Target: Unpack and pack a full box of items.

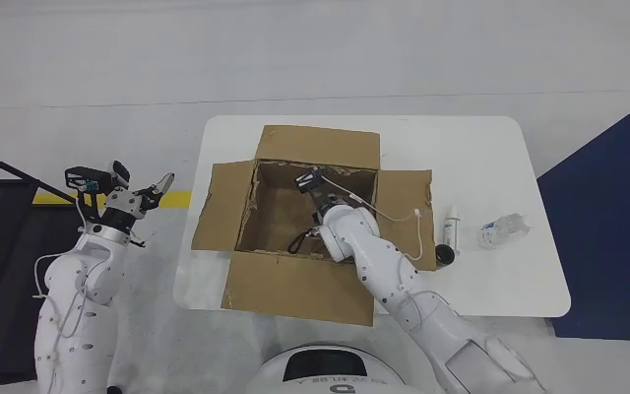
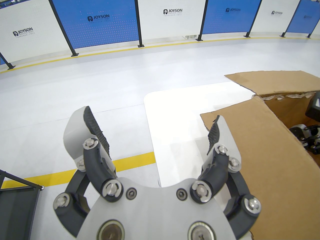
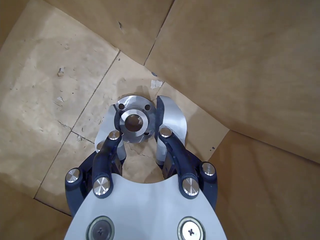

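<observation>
One metal flange (image 3: pixel 134 123) is lying on the box (image 1: pixel 317 146) floor, and the right gripper (image 3: pixel 137 104) is pinching its rim, jaws narrowed. Left gripper (image 2: pixel 152 113) is hanging wide open and empty beside the worktop (image 1: pixel 472 148). A clear bottle (image 1: pixel 502 231) is already sitting outside, so unpacking is looking finished, with repacking already begun.

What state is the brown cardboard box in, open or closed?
Open. The brown cardboard box has all four flaps spread outward, leaving its inside exposed from above.
</observation>
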You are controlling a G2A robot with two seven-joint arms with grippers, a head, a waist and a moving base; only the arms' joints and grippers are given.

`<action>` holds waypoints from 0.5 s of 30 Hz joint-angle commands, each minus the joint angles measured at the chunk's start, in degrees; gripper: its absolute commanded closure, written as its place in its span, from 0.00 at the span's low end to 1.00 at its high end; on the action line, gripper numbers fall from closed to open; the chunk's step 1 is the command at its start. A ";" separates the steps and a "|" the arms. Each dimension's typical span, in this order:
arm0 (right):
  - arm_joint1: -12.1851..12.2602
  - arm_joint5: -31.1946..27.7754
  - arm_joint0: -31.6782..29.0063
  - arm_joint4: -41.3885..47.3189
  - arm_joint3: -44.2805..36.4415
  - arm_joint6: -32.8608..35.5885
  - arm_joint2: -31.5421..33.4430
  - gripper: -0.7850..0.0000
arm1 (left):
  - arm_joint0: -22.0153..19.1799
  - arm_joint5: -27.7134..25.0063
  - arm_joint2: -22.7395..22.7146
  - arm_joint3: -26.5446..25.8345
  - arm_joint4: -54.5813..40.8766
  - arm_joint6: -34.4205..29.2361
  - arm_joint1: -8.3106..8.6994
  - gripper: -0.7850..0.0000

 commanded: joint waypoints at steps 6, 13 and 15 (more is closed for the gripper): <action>1.10 -1.82 -5.26 -0.51 -12.54 1.78 3.56 1.00 | 0.00 0.00 0.00 0.00 0.00 0.00 0.00 0.00; 2.77 -4.79 -13.65 -2.19 -27.22 1.96 8.70 1.00 | 0.00 0.00 0.00 0.00 0.00 0.00 0.00 0.00; 3.02 -5.33 -15.15 -2.32 -29.12 2.23 9.61 1.00 | 0.00 0.00 0.00 0.00 0.00 0.00 0.00 0.00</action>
